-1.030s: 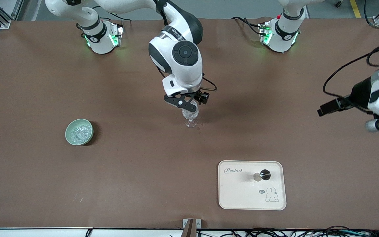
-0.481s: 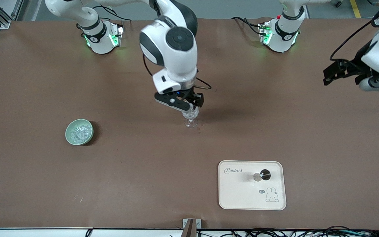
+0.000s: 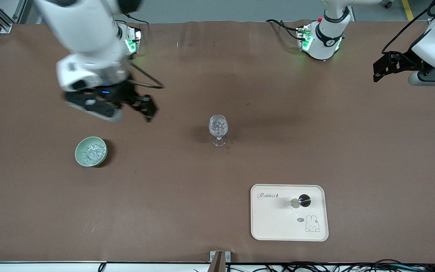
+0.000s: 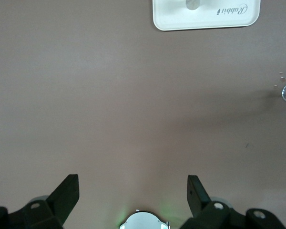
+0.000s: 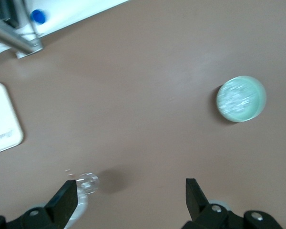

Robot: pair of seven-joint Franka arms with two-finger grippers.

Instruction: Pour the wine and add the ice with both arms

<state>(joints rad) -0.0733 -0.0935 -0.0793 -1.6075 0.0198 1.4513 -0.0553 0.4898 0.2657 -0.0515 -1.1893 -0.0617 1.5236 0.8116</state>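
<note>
Right gripper [image 3: 127,109] moving fast, empty, fingers spread, over table just beside bowl [image 3: 91,151] of ice [image 3: 90,152], probably for next scoop. Left gripper [image 3: 385,68] parked wide open, waiting, well apart from glass [image 3: 218,128].

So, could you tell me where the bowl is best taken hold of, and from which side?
Probably by its rim, from above. The bowl sits upright and open-topped on the table, low and round, with ice filling its middle. One finger inside the wall and one outside should pinch it. The right tool, open, is up in the air close by.
</note>
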